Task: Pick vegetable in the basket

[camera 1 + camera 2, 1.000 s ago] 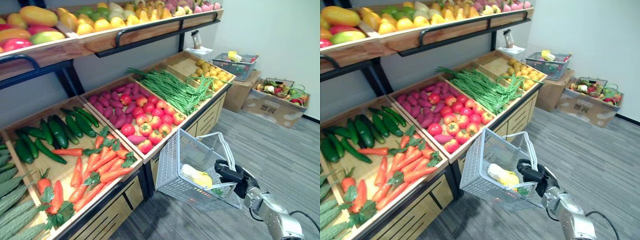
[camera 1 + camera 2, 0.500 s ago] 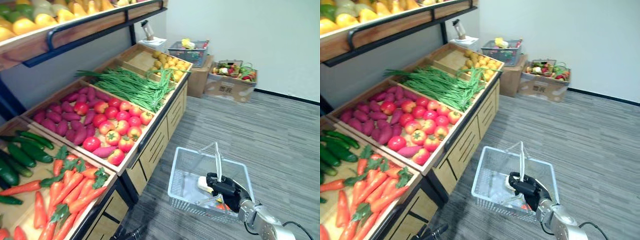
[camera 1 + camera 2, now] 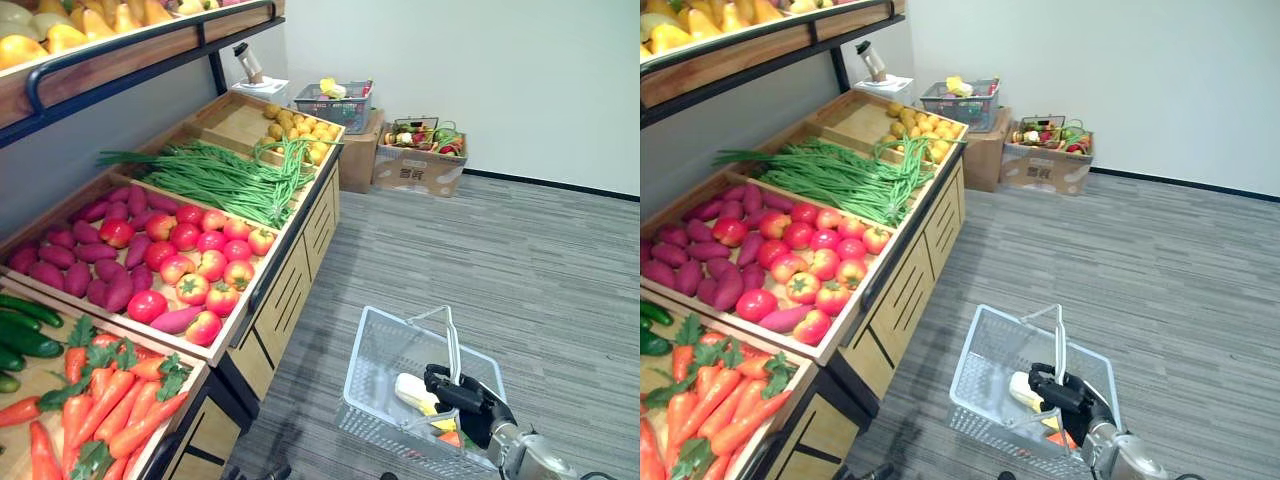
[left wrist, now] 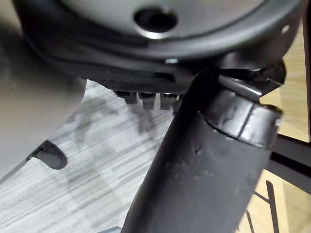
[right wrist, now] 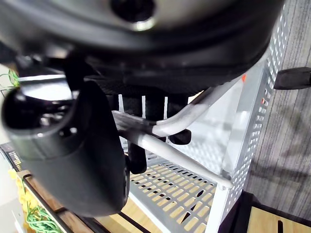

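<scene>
Cannot read the dark left hand (image 4: 204, 155); sees red round tomatoes (image 3: 205, 268) on the wooden produce stand (image 3: 290, 292), left of and farther than the white wire basket (image 3: 385, 425); grips its thin handles (image 3: 451, 345) at near right in the curled dark right hand (image 3: 468, 398)

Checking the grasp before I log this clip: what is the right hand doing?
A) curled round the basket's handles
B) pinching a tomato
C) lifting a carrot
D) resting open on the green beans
A: the right hand has its fingers curled round the white handles of the basket.
</scene>
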You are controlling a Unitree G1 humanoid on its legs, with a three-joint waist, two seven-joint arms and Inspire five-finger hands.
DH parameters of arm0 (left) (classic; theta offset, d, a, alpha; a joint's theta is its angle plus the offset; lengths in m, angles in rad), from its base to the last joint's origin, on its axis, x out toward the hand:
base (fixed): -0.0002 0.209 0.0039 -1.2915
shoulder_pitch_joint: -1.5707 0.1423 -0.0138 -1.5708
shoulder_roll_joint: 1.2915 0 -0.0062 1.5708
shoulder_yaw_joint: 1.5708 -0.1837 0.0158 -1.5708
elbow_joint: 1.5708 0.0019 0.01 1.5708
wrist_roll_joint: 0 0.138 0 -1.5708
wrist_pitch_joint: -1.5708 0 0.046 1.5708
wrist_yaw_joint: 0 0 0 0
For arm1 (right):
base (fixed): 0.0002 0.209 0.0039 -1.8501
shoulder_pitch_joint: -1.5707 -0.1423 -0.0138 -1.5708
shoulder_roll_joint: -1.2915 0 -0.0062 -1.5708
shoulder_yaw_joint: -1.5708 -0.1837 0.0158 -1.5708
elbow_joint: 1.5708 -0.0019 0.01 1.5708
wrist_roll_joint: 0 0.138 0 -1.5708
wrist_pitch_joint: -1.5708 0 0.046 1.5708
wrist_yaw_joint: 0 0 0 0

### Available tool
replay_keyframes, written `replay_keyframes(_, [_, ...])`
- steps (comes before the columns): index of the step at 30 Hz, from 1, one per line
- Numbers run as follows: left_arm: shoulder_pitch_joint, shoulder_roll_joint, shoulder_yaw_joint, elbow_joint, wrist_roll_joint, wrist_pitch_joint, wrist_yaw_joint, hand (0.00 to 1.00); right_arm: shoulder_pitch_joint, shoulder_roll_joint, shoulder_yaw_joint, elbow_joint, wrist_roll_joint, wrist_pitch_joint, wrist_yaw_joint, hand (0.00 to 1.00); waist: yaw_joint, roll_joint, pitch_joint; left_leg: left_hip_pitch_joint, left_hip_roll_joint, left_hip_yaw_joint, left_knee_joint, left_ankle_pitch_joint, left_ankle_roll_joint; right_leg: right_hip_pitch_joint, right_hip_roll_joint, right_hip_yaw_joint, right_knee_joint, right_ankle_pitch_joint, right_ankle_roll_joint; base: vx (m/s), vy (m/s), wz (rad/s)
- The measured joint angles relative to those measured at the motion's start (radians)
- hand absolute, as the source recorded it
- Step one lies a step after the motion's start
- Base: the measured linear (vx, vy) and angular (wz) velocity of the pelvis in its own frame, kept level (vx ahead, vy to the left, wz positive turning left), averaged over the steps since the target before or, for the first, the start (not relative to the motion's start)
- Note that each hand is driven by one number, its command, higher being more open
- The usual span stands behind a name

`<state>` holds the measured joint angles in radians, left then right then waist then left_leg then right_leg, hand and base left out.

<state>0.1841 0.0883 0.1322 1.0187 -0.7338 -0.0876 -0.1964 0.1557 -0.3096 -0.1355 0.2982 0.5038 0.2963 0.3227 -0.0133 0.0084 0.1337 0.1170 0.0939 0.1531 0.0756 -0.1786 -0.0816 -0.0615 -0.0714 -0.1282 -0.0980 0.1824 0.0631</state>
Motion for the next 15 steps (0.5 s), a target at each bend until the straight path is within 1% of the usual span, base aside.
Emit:
replay_keyframes(3, [0.005,0.004,0.000,0.009,0.001,0.000,0.003,1.00,0.018,0.022,0.000,0.000,0.000,-0.001,0.000,0.00,-0.001,-0.005,-0.002,0.003,-0.002,0.042,0.009,-0.012,0.005,-0.026,0.005,0.043,0.021,0.003,0.001,-0.02,0.019,-0.45])
replay_keyframes(5, [0.005,0.006,0.000,0.009,0.002,-0.001,0.004,1.00,0.026,0.031,0.000,0.000,0.000,-0.001,-0.001,0.00,-0.002,-0.007,-0.001,-0.002,-0.003,0.061,0.029,-0.025,0.010,-0.056,0.007,0.063,0.072,-0.014,0.002,-0.05,0.032,-0.37])
replay_keyframes(6, [0.005,0.008,0.000,0.009,0.002,-0.001,0.006,1.00,0.036,0.034,0.000,0.000,0.000,-0.002,-0.002,0.00,-0.005,-0.009,0.000,-0.008,-0.003,0.073,0.056,-0.042,0.015,-0.095,0.004,0.078,0.155,-0.048,0.005,-0.09,0.045,-0.35])
replay_keyframes(7, [0.005,0.012,0.000,0.008,0.002,-0.001,0.006,1.00,0.049,0.038,-0.002,0.000,0.000,-0.002,-0.003,0.00,-0.008,-0.020,0.005,-0.011,-0.006,0.081,0.089,-0.063,0.023,-0.135,-0.003,0.085,0.253,-0.083,0.007,-0.11,0.043,-0.28])
replay_keyframes(9, [0.005,0.017,0.009,0.008,0.012,-0.002,0.006,1.00,0.063,0.053,-0.004,0.000,0.000,-0.005,-0.006,0.00,-0.010,-0.027,0.007,-0.020,-0.003,0.093,0.129,-0.089,0.036,-0.183,-0.004,0.083,0.351,-0.090,0.004,-0.09,0.031,-0.29])
replay_keyframes(10, [0.010,0.030,0.014,0.008,0.029,-0.004,0.006,1.00,0.077,0.072,-0.004,0.000,0.000,-0.009,-0.007,0.00,-0.012,-0.046,0.010,-0.020,-0.003,0.108,0.148,-0.102,0.041,-0.203,-0.009,0.079,0.389,-0.090,0.004,-0.10,0.034,-0.35])
replay_keyframes(11, [0.014,0.038,0.024,0.006,0.040,-0.004,0.006,1.00,0.085,0.083,-0.003,0.000,0.002,-0.010,-0.007,0.00,-0.015,-0.057,0.014,-0.018,-0.001,0.113,0.158,-0.113,0.051,-0.206,-0.019,0.068,0.396,-0.093,-0.001,-0.11,0.048,-0.25])
replay_keyframes(12, [0.022,0.049,0.033,0.005,0.046,-0.003,0.009,1.00,0.096,0.089,-0.001,0.002,0.003,-0.010,-0.006,0.00,-0.028,-0.062,0.020,-0.008,0.000,0.113,0.158,-0.113,0.059,-0.216,-0.034,0.040,0.402,-0.104,-0.004,-0.07,0.027,-0.09])
replay_keyframes(13, [0.024,0.054,0.033,0.004,0.046,-0.002,0.011,1.00,0.098,0.089,-0.001,0.003,0.003,-0.010,-0.006,0.00,-0.037,-0.067,0.023,-0.002,0.001,0.114,0.158,-0.113,0.059,-0.217,-0.037,0.019,0.404,-0.114,-0.013,-0.04,0.023,-0.09])
replay_keyframes(14, [0.036,0.062,0.034,0.005,0.046,0.002,0.017,1.00,0.098,0.089,-0.003,0.004,0.004,-0.011,-0.006,0.00,-0.046,-0.070,0.022,0.005,0.009,0.124,0.157,-0.114,0.058,-0.216,-0.031,-0.006,0.355,-0.117,-0.010,-0.01,-0.003,-0.16])
replay_keyframes(15, [0.042,0.065,0.034,0.004,0.047,0.003,0.020,1.00,0.098,0.089,-0.003,0.004,0.006,-0.019,-0.006,0.00,-0.045,-0.074,0.022,0.008,0.013,0.134,0.158,-0.116,0.053,-0.216,-0.028,-0.012,0.295,-0.112,-0.002,-0.01,-0.034,-0.25])
